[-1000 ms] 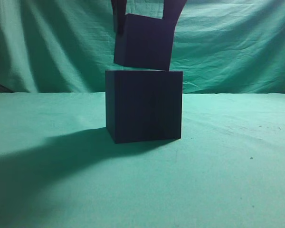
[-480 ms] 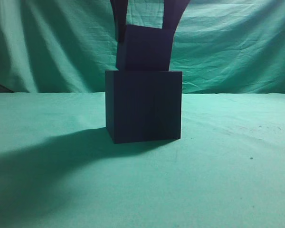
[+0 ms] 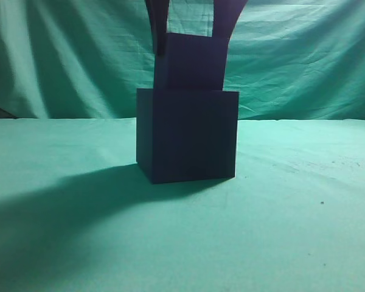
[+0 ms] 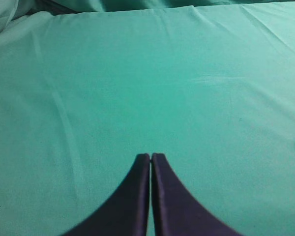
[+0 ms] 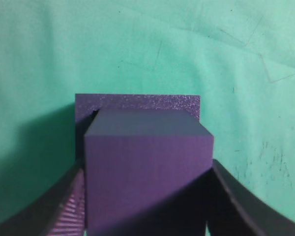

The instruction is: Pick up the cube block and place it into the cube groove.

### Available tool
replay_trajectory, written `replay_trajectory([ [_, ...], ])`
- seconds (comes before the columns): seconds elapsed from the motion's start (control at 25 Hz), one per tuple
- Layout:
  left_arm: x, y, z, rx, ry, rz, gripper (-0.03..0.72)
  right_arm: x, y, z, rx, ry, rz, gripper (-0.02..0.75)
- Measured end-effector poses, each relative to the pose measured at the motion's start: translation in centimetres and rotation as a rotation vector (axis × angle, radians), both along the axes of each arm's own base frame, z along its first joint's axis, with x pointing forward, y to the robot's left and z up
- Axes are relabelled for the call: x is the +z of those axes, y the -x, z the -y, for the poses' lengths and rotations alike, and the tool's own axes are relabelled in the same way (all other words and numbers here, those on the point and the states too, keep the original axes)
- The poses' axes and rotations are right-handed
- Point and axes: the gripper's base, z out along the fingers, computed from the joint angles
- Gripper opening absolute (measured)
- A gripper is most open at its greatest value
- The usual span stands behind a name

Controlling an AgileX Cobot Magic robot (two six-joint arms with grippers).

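While the right gripper (image 3: 191, 45) has its jaws clamped on the cube block (image 3: 190, 62), one finger on each side face, I'm reading the block as partly sunk into the top of the cube groove (image 3: 188, 135); from the exterior view its lower edge sits at or just below the box's rim, though I can't tell how deep it goes. From the right wrist view the block (image 5: 147, 167) looks a touch off square; a dark sliver of opening shows at the far left corner, and the box's rim (image 5: 137, 101) shows as a band along the far side. So I'd say the job now is a straight, slow descent; keep the wrist vertical, nudge the block square to the walls, and don't force it if an edge catches, since the box sits loose on the green cloth (image 3: 304, 201) and could shift or tip. I'd let go only once the block bottoms out. The left gripper (image 4: 151, 157) has its jaws pressed together on nothing, hovering over bare cloth, well clear.
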Motion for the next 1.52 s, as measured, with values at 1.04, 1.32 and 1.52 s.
replay_trajectory([
  [1.04, 0.0, 0.0, 0.0, 0.000, 0.000, 0.000, 0.000, 0.3, -0.3, -0.9, 0.043, -0.017, -0.033, 0.577],
  [1.32, 0.0, 0.0, 0.0, 0.000, 0.000, 0.000, 0.000, 6.6, -0.5, -0.2, 0.080, -0.051, 0.123, 0.259],
  [1.52, 0.0, 0.0, 0.0, 0.000, 0.000, 0.000, 0.000, 13.1, 2.5, 3.2, 0.104, -0.157, 0.242, 0.000],
])
